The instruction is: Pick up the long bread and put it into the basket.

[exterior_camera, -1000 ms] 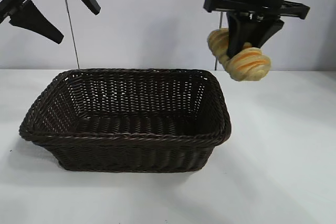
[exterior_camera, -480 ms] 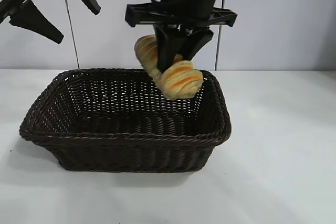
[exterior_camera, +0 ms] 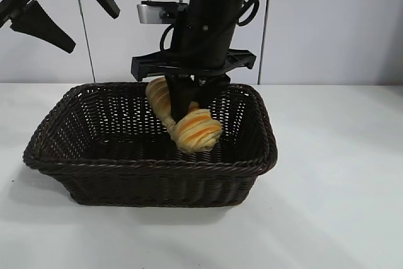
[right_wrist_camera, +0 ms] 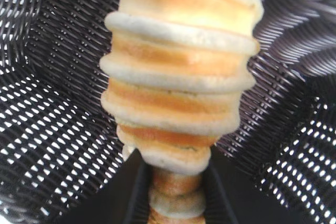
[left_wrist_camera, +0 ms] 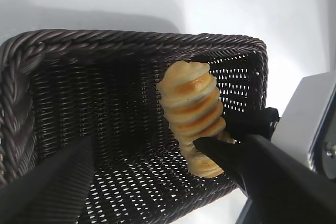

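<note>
The long bread (exterior_camera: 195, 130), golden with orange-brown stripes, hangs tilted inside the dark woven basket (exterior_camera: 151, 165), above its floor. My right gripper (exterior_camera: 189, 102) reaches down from above and is shut on the loaf's middle. In the right wrist view the long bread (right_wrist_camera: 178, 77) sticks out from between the two dark fingers of the right gripper (right_wrist_camera: 176, 192), with the basket (right_wrist_camera: 52, 129) weave behind it. My left gripper (exterior_camera: 69, 7) is parked high at the back left, open and holding nothing. From the left gripper (left_wrist_camera: 152, 182) I look down on the long bread (left_wrist_camera: 191, 103) and the basket (left_wrist_camera: 131, 38).
The basket stands on a white table (exterior_camera: 340, 187) with bare surface to its right and front. A thin vertical rod (exterior_camera: 85, 36) rises behind the basket's left end. A plain wall closes off the back.
The right arm has carried the bread left from beyond the basket's right end to over the basket, then lowered it inside. The left arm has not moved.
</note>
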